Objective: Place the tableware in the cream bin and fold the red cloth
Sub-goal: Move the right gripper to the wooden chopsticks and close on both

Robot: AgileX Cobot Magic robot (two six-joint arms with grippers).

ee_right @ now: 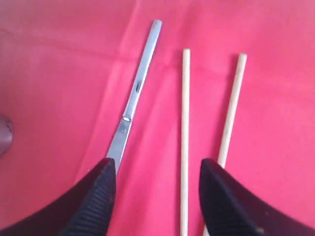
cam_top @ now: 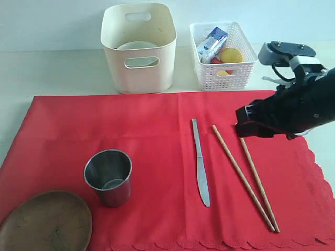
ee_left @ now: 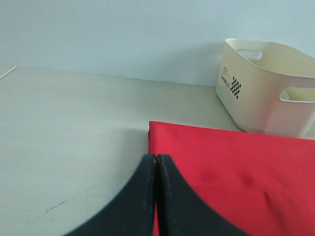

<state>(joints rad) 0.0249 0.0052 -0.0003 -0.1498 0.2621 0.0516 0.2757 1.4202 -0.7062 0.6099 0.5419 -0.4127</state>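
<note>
Exterior high over whole red cloth (cam_top: 131,130), left wrist low toward cream bin (ee_left: 266,93), right wrist close above chopsticks (ee_right: 185,137)

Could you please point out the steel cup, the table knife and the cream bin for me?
steel cup (cam_top: 108,178), exterior view, its inside seen through the mouth.
table knife (cam_top: 199,162), exterior view, where handle meets blade.
cream bin (cam_top: 140,78), exterior view, front wall below the handle cutout.
</note>
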